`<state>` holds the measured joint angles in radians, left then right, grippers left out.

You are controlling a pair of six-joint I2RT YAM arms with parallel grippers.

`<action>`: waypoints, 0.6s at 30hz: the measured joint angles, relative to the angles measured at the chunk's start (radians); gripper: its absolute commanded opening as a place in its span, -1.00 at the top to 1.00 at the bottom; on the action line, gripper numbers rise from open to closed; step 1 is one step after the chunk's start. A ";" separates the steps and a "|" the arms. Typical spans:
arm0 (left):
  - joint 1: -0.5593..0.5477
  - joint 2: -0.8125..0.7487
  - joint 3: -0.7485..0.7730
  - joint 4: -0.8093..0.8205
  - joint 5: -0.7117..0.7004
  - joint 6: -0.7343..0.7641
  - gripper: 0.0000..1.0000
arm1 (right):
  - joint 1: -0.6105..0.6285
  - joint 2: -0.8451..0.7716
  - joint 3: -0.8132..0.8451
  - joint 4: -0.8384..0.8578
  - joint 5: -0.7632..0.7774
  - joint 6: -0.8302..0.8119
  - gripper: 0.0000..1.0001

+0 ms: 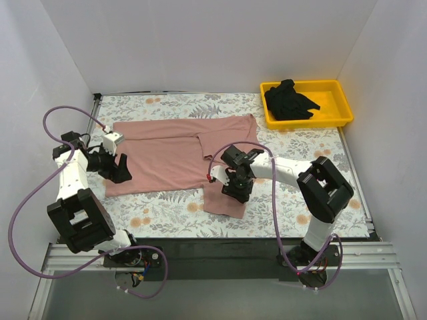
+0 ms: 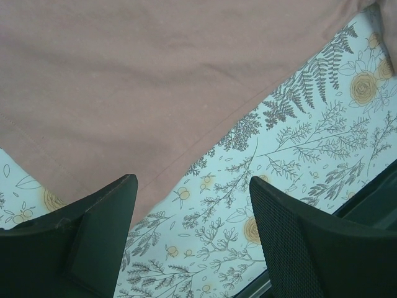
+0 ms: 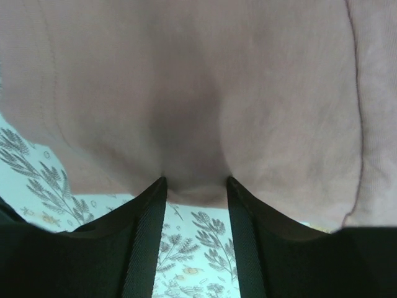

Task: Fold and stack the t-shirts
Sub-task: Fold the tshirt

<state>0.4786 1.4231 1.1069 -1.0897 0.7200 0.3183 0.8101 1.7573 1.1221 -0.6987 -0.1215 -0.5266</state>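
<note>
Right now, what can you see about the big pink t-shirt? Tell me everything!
The pink t-shirt looks like soft, plain dusty-pink cotton with stitched hems. It lies spread mostly flat on the floral table cover, with one layer folded over near the middle. A flap of it reaches toward the near edge, where the right gripper is closing on its edge. The left gripper hovers open over its left corner, not holding it.

Large t-shirt [image 1: 167, 157] flat on table cover [image 1: 167, 210], centre-left. Bin [image 1: 310, 124] at far right corner, well apart from it; bunched t-shirt [image 1: 289, 101] inside bin. Left gripper [image 1: 120, 172] above shirt's near left corner, fingers either side of hem. Right gripper [image 1: 235, 192] at shirt's near right flap, cloth seemingly between tips.
</note>
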 measured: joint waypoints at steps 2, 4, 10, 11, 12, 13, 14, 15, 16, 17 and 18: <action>0.000 0.000 0.000 -0.002 -0.003 0.001 -0.43 | 0.000 0.010 -0.006 0.022 0.016 0.002 0.08; 0.000 0.000 0.000 -0.002 -0.006 0.009 -0.43 | 0.002 0.002 -0.019 0.040 0.032 0.000 0.29; 0.000 -0.042 -0.054 -0.026 -0.053 0.123 -0.34 | 0.004 -0.077 -0.118 0.128 0.076 -0.001 0.97; 0.000 -0.056 -0.071 -0.035 -0.065 0.153 -0.31 | 0.002 -0.090 -0.134 0.134 0.085 -0.003 0.97; -0.002 -0.071 -0.089 -0.042 -0.079 0.183 -0.25 | -0.001 -0.103 -0.147 0.134 0.090 -0.008 0.97; -0.005 -0.084 -0.109 -0.049 -0.097 0.212 -0.21 | -0.005 -0.110 -0.154 0.132 0.093 -0.012 0.97; -0.011 -0.095 -0.127 -0.055 -0.115 0.242 -0.17 | -0.010 -0.115 -0.158 0.125 0.096 -0.016 0.97; -0.019 -0.106 -0.146 -0.053 -0.130 0.268 -0.12 | -0.016 -0.116 -0.159 0.117 0.096 -0.020 0.97; -0.032 -0.116 -0.167 -0.048 -0.150 0.290 0.00 | -0.023 -0.116 -0.159 0.112 0.093 -0.024 0.97; -0.047 -0.128 -0.191 -0.041 -0.172 0.311 0.03 | -0.031 -0.117 -0.159 0.105 0.092 -0.029 0.97; -0.059 -0.136 -0.210 -0.031 -0.190 0.325 0.05 | -0.037 -0.117 -0.159 0.100 0.088 -0.031 0.97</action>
<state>0.4198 1.2873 0.8967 -1.1202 0.5297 0.6434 0.7731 1.6402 0.9630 -0.5987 -0.0334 -0.5579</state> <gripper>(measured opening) 0.508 0.022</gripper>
